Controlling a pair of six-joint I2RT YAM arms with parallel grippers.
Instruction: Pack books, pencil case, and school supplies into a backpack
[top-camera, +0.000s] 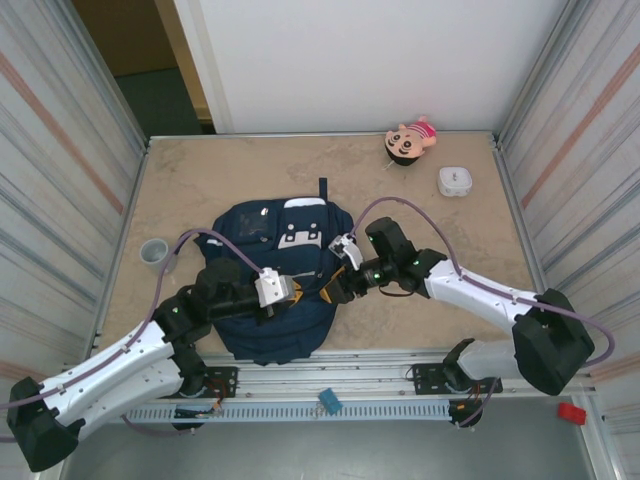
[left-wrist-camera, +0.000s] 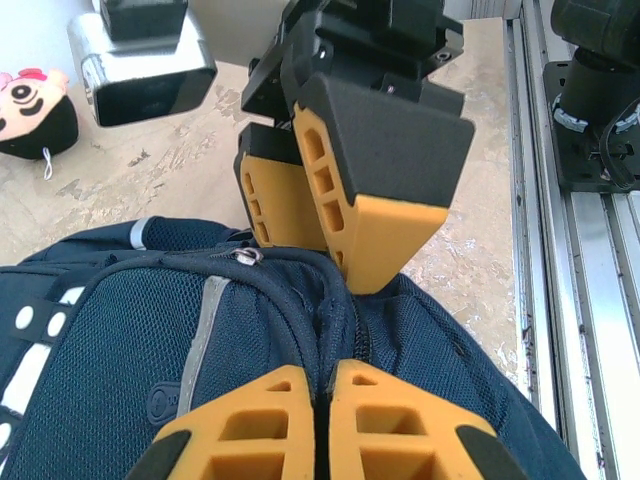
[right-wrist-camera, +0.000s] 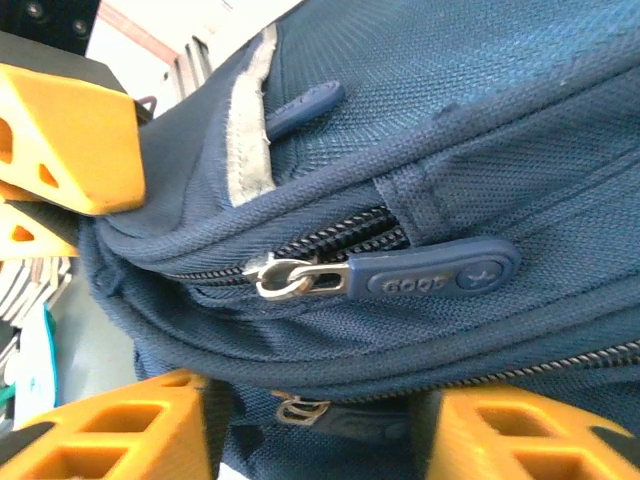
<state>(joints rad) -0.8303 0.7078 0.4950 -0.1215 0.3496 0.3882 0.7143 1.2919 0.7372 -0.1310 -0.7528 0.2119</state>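
The navy backpack (top-camera: 262, 310) lies flat in the middle of the table, its white-patched pocket toward the far side. My left gripper (left-wrist-camera: 322, 400) is shut on a fold of the backpack's fabric (left-wrist-camera: 110, 350) beside a zipper seam at its right edge. Just beyond it, my right gripper (right-wrist-camera: 320, 440) stands open, its orange fingers (right-wrist-camera: 120, 430) apart on either side of the fabric and a small metal zipper pull (right-wrist-camera: 300, 408). Above that lies a blue rubber zipper tab (right-wrist-camera: 430, 275). The books, pencil case and school supplies are out of view.
A pink doll (top-camera: 412, 140) and a small white square box (top-camera: 455, 181) sit at the far right. A grey round cup (top-camera: 153, 251) stands at the left edge. Metal side walls close in the table, and the rail (top-camera: 330, 385) runs along the near edge.
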